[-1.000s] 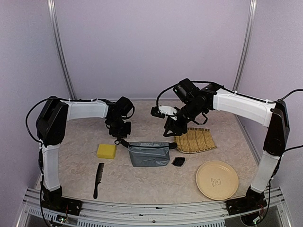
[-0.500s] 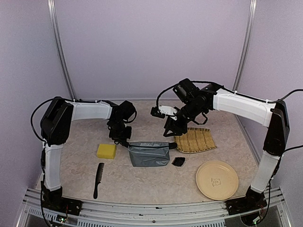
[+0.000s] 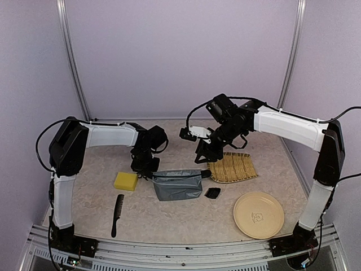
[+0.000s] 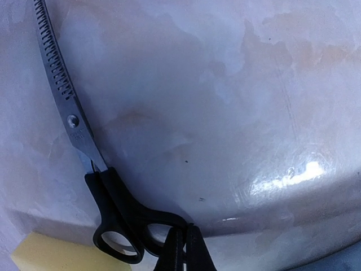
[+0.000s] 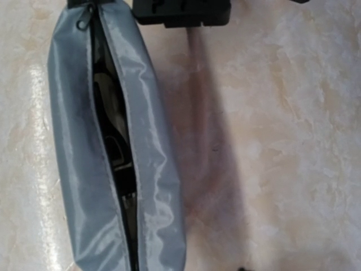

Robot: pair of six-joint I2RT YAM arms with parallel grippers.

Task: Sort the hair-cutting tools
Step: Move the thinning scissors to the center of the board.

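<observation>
Black-handled silver scissors (image 4: 110, 195) with a toothed blade fill the left wrist view, blade pointing away. My left gripper (image 4: 184, 231) is shut, its fingertips pinching the rim of one handle ring. From above, that gripper (image 3: 145, 164) sits at the left end of the grey-blue pouch (image 3: 178, 184), with the scissors (image 3: 149, 175) dark below it. My right gripper (image 3: 202, 153) hangs over the pouch's right end; its fingers are not clear. The pouch (image 5: 79, 147) is unzipped, with dark and silver things inside. A black comb (image 3: 117, 214) and a small clipper guard (image 3: 212, 193) lie on the table.
A yellow sponge (image 3: 126, 180) lies just left of the pouch and shows in the left wrist view (image 4: 51, 257). A bamboo mat (image 3: 232, 167) lies right of the pouch, and a beige plate (image 3: 258, 214) sits at the front right.
My left gripper has moved toward the front and down to the pouch's left end with the scissors, and its jaws have closed further. The right arm has not moved.
</observation>
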